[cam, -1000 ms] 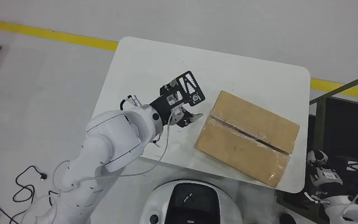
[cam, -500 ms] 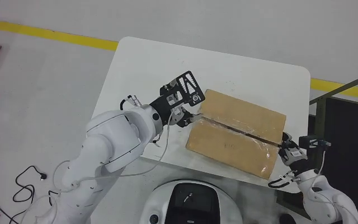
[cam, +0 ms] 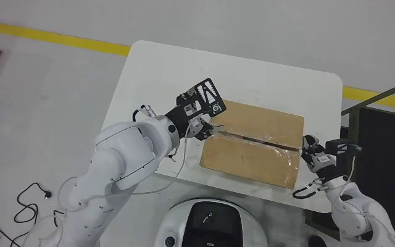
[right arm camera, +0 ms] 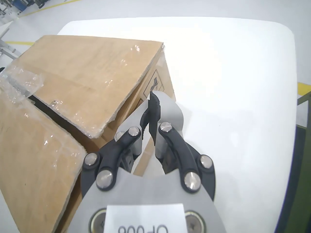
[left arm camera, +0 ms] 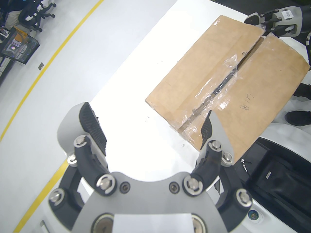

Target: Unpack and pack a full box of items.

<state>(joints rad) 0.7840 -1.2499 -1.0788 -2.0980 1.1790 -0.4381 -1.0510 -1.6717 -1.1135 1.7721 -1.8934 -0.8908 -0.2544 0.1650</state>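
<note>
A brown cardboard box [cam: 253, 143] lies on the white table [cam: 185, 68], its two top flaps closed over a dark seam with torn clear tape. My left gripper [cam: 208, 129] is open at the box's left end; in the left wrist view the left gripper [left arm camera: 150, 127] has one finger [left arm camera: 209, 128] over the box [left arm camera: 228, 73] near the seam. At the opposite end my right gripper [cam: 307, 147] stands shut. Its tips [right arm camera: 152, 105] sit against the end wall of the box [right arm camera: 80, 73], under a slightly raised flap corner.
A dark green rack [cam: 370, 123] stands just past the table's right edge. The box sits near the table's front edge, with bare tabletop behind it and to its left. A yellow line [cam: 62, 38] runs across the floor beyond.
The right arm moved in against the box's end. The box slid left towards my left gripper and turned squarer to the table's front edge.
</note>
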